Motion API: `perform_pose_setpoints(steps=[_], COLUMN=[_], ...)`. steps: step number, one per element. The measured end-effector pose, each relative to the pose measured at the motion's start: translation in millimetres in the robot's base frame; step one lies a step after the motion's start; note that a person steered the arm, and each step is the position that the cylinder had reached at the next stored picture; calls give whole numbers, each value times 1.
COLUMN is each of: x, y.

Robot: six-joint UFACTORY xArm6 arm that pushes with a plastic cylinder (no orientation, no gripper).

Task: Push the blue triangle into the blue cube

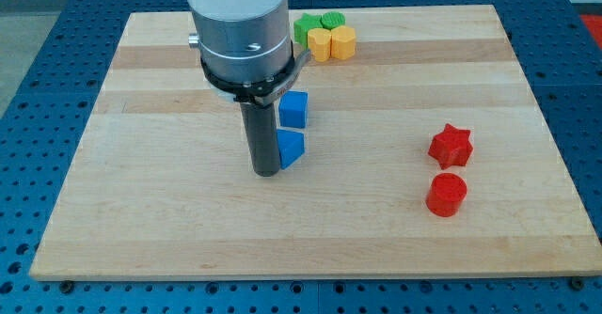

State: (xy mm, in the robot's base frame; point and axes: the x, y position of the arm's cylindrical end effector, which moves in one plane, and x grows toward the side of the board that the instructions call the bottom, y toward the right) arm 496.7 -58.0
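Note:
The blue triangle point(291, 149) lies near the board's middle, just below the blue cube point(294, 109), with a small gap between them. My tip point(266, 171) rests on the board right against the triangle's left side, slightly below it. The rod and the arm's grey body hide the board above and to the left of both blue blocks.
Two green blocks point(318, 23) and two yellow blocks point(331, 43) cluster at the view's top edge of the wooden board point(141, 211). A red star point(450, 146) and a red cylinder point(446, 195) sit at the view's right.

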Motion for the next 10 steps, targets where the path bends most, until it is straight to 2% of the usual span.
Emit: perform_pose_setpoints(steps=[2,3,6,9,10], x=[21,1,-13,-13,1], y=[16,29,29,22,30])
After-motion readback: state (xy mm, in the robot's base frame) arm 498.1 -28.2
